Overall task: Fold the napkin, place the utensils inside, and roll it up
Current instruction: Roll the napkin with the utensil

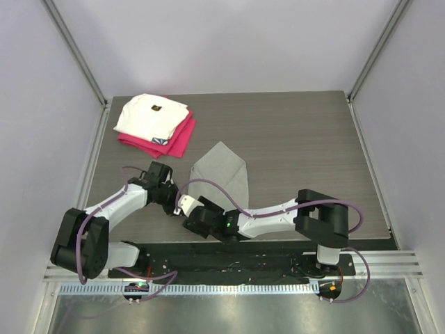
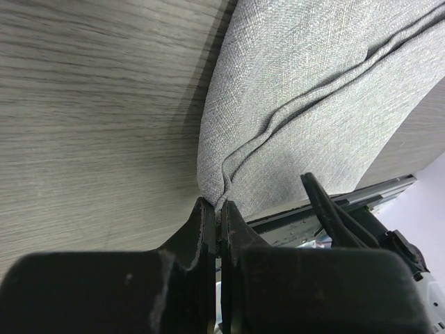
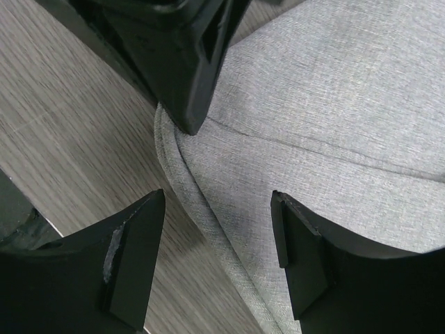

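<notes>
left gripper (image 2: 219, 209) is clenched on the near corner of the large light-grey soft cloth napkin (image 2: 313, 83), lying front-centre on the grey wood-grain table (image 1: 306, 139). right gripper (image 3: 217, 202) stands released astride the adjoining hem. step: folding. next, probably: right closes; both carry the hem off the close near edge toward open table.

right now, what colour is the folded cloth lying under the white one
A magenta-red folded cloth, clearest in the top view

L arm (image 1: 122, 202) bent fwd, jaws pinched shut; R arm (image 1: 271, 214) folded across leftward, jaws spread wide beside them.
</notes>
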`<move>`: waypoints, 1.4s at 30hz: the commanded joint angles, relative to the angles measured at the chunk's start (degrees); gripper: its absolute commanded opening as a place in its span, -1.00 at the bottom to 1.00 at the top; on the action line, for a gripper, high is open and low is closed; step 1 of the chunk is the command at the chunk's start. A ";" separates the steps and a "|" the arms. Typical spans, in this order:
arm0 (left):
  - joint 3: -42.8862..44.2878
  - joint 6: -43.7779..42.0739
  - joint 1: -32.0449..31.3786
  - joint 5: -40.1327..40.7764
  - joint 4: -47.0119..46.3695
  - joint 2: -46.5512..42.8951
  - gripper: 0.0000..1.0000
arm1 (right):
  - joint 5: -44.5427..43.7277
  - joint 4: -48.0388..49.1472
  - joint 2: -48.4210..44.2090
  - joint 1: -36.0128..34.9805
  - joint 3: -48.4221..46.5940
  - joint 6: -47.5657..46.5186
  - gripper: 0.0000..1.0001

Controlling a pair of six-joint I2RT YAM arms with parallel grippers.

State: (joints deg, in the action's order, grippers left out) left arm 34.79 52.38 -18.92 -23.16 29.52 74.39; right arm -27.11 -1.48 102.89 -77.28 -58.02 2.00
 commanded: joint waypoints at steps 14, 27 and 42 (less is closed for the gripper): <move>-0.77 -2.02 6.43 -4.70 0.63 -0.56 -1.00 | -20.25 6.13 10.75 -1.47 -6.50 -4.28 0.23; 1.25 -5.62 11.01 -6.46 0.28 2.78 -1.00 | -21.58 -1.60 1.96 -1.47 3.96 1.42 0.19; 3.18 -7.82 11.45 -7.69 0.28 5.50 -1.00 | -10.01 -2.48 1.88 -1.39 5.46 -1.73 -0.37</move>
State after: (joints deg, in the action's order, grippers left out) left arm 36.25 46.39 -8.10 -30.06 29.56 79.24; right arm -45.32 -0.84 105.95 -78.76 -53.71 1.58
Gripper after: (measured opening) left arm 0.036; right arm 0.348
